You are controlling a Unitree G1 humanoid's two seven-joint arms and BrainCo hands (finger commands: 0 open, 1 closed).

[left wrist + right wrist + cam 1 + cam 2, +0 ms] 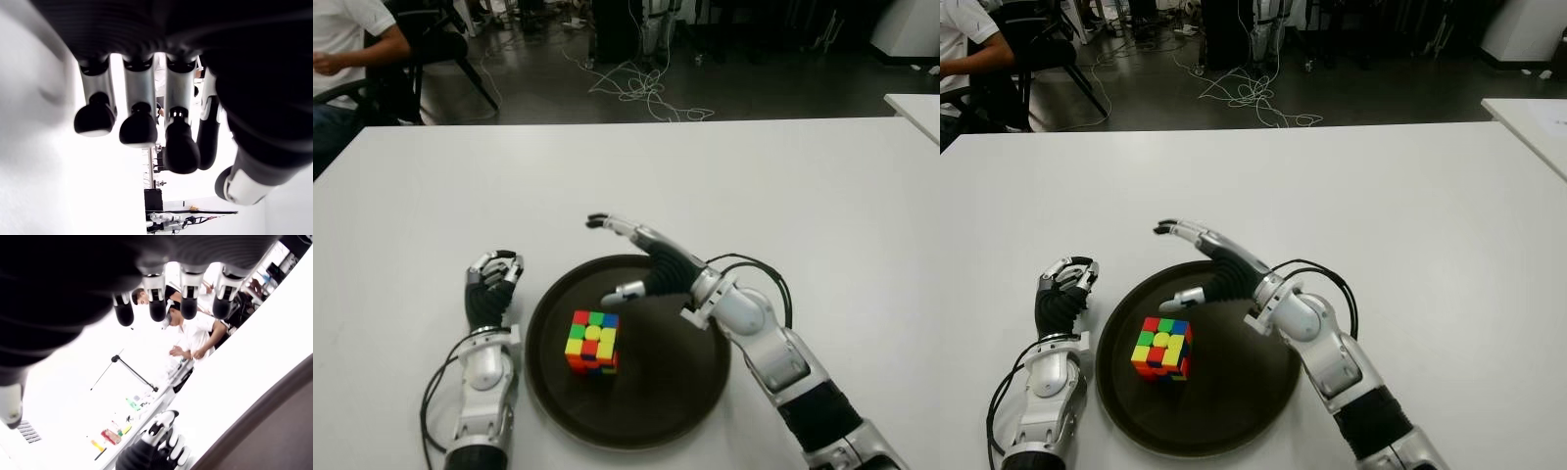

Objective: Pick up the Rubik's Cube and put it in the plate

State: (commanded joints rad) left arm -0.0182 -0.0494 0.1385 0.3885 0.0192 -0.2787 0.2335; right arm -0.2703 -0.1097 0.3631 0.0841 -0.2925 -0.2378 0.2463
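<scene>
The Rubik's Cube (593, 343) stands inside the dark round plate (675, 401), left of its centre, and nothing touches it. My right hand (631, 259) hovers over the plate's far rim, just beyond the cube, fingers spread and empty; its wrist view shows the extended fingers (157, 308) holding nothing. My left hand (492, 284) shows to the left of the plate, its fingers (138, 128) curled with nothing in them.
The white table (783, 196) reaches out on every side of the plate. A second white table's corner (915, 108) is at the far right. A seated person (347, 44) is behind the table's far left, and cables (641, 88) lie on the floor.
</scene>
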